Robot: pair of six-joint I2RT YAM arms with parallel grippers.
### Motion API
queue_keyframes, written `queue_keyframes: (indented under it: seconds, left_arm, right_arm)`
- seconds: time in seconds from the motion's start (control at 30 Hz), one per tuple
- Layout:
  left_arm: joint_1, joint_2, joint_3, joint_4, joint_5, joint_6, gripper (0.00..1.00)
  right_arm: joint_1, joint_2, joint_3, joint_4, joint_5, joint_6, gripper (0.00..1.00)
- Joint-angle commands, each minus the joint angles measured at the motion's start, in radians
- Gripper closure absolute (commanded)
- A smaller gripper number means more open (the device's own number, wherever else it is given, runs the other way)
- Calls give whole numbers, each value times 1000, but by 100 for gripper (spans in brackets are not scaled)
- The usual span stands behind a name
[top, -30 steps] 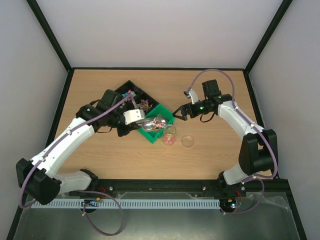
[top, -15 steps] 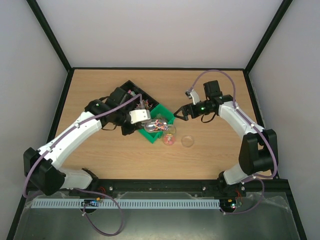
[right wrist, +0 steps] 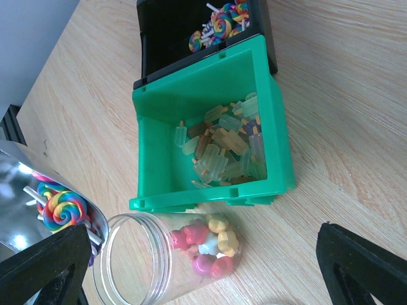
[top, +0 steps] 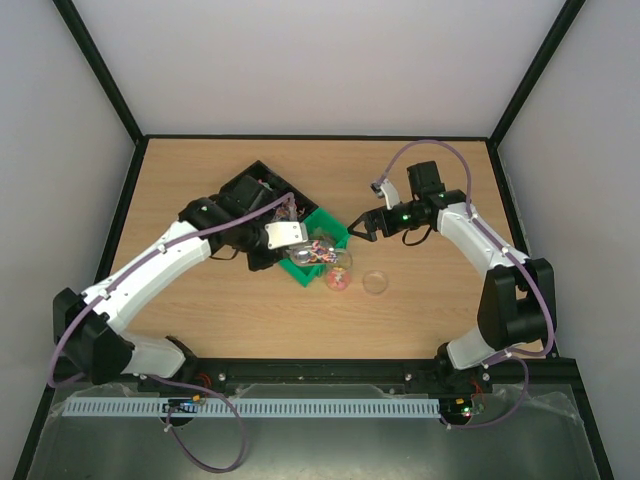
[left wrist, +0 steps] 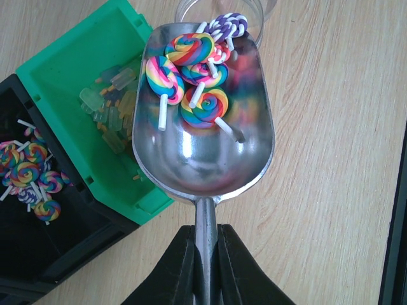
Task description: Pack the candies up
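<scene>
My left gripper (left wrist: 205, 232) is shut on the handle of a metal scoop (left wrist: 203, 152). The scoop holds several rainbow lollipop candies (left wrist: 191, 70), and its tip sits at the mouth of a clear jar (left wrist: 219, 9). In the top view the left gripper (top: 283, 238) holds the scoop (top: 303, 253) over the green bin's near corner, beside the jar (top: 338, 270). The jar (right wrist: 137, 267) stands on the table with pink, yellow and white candies (right wrist: 213, 248) at its bottom. My right gripper (top: 358, 226) is open and empty, above the jar and bin in its own view (right wrist: 203, 232).
A green bin (right wrist: 152, 127) holds pale popsicle-shaped candies (right wrist: 222, 146). A black bin (left wrist: 57, 254) behind it holds more rainbow lollipops (left wrist: 32, 175). A clear round lid (top: 375, 282) lies on the table right of the jar.
My left arm has moved the loaded scoop slightly rightward over the green bin, closer to the jar. The right arm has not moved.
</scene>
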Motion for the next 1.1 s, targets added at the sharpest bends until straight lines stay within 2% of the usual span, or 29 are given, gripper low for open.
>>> queue_keyframes:
  seconds: [0.0,1.07]
  left_arm:
    - [-19,12,38,-17,-38,-10,98]
    - [-107,69,115,-62,-169,-17,98]
  right_arm:
    - [-7,-26,-12,-14,-27,-4,1]
    - [-24,-32,-6,-23,-42,-2,1]
